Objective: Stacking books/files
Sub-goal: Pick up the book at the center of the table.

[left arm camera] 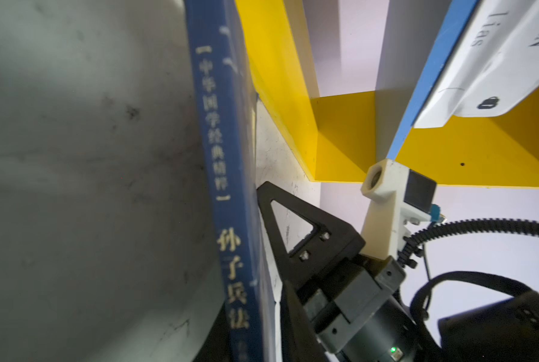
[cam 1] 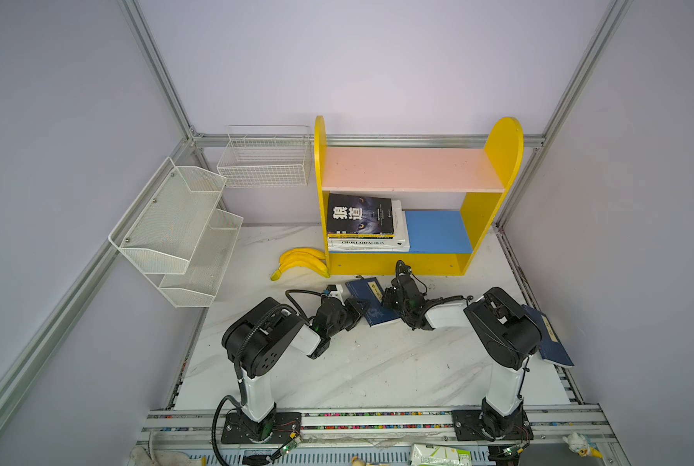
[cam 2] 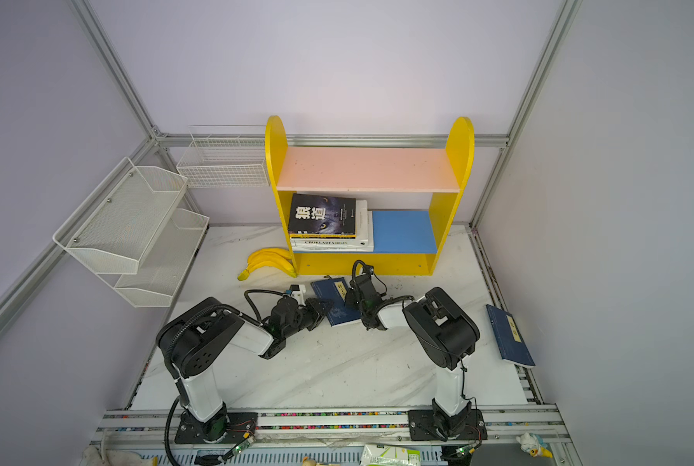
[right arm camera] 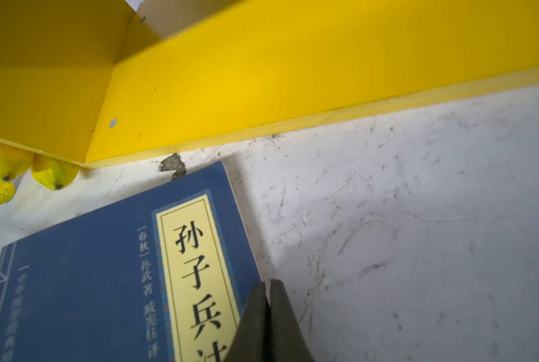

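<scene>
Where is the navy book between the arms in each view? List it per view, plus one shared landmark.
Top view: navy book at centre, on the table before the shelf.
Top view: again at centre.
Left wrist: its spine runs down the middle.
Right wrist: its cover fills the lower left.
Landmark: the yellow shelf, just beyond it.

Navy book [right arm camera: 83, 275] partly behind right hand [right arm camera: 267, 284]

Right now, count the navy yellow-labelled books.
2: one navy yellow-labelled book lies before the yellow shelf; the second navy book at the marble table's right edge. More may be hidden.
</scene>
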